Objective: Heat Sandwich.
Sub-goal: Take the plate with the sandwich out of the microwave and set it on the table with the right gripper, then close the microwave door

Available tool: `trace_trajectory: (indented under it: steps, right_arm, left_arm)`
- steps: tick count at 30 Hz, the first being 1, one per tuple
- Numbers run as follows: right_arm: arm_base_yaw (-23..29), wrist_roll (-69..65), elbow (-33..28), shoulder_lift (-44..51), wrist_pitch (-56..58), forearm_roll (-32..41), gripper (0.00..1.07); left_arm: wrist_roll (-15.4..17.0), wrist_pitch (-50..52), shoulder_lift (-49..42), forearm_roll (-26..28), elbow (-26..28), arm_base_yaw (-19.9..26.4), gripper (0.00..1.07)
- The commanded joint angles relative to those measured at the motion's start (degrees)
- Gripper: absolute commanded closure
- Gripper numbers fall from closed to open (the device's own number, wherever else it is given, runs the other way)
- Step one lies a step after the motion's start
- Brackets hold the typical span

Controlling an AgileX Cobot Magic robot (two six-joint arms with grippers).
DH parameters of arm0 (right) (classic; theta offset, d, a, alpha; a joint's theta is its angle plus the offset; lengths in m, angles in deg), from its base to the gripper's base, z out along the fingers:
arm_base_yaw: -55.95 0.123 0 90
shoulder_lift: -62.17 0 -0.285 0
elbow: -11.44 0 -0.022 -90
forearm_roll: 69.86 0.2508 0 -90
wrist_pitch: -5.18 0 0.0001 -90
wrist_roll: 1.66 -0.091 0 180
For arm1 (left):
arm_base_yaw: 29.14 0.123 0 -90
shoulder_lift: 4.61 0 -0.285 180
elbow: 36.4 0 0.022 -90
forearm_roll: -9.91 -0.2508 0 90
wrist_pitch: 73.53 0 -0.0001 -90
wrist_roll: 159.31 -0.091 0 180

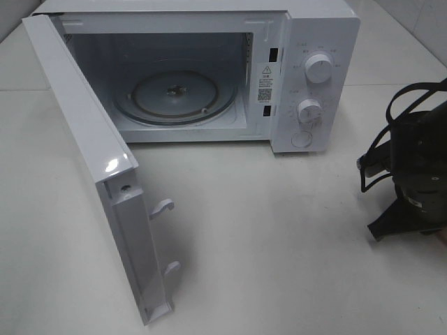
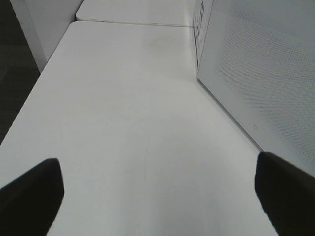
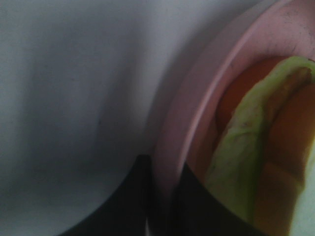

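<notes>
The sandwich (image 3: pixel 256 147) shows only in the right wrist view. It lies on a round pink plate (image 3: pixel 197 103), with yellow-green and orange filling at its edge. My right gripper (image 3: pixel 165 209) is shut on the plate's rim, one dark finger (image 3: pixel 125 201) outside it and one inside. In the exterior view the right arm (image 1: pixel 412 167) sits at the right edge of the table, and all but a sliver of the plate's rim and the whole sandwich fall outside that frame. My left gripper (image 2: pixel 157 196) hangs open over bare table with nothing between its fingers (image 2: pixel 29 196).
A white microwave (image 1: pixel 314 35) stands at the back, its cavity showing a glass turntable (image 1: pixel 174 94). Its door (image 1: pixel 91 160) is swung wide toward the front left; the left wrist view shows the door's outer face (image 2: pixel 266 73). Two knobs (image 1: pixel 319 68) are on the right panel.
</notes>
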Motion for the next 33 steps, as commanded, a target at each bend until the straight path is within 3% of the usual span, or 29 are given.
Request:
trace_trajectory:
  steps: [1,7,15,25,29,33]
  right_arm:
    - [-0.4,-0.1,0.1,0.1,1.4,-1.3,1.0]
    - [-0.4,1.3,0.1,0.9,2.3,-0.6,0.9]
    - [-0.4,8.3,0.1,6.4,2.1,6.1,0.6]
    - [-0.4,21.4,0.1,16.1,2.1,16.4,0.51]
    - [-0.3,30.7,0.1,23.2,2.3,23.4,0.38]
    - [-0.3,32.3,0.1,26.3,3.7,25.8,0.27]
  left_arm:
    - [0.1,0.5,-1.5,0.5,-0.2,0.2,0.05]
    - [0.1,0.5,-1.5,0.5,-0.2,0.2,0.05]
    - [0.1,0.5,-1.5,0.5,-0.2,0.2,0.05]
    - [0.1,0.5,-1.5,0.5,-0.2,0.2,0.05]
    - [0.1,0.5,-1.5,0.5,-0.2,0.2,0.05]
    - [0.1,0.5,-1.5,0.5,-0.2,0.2,0.05]
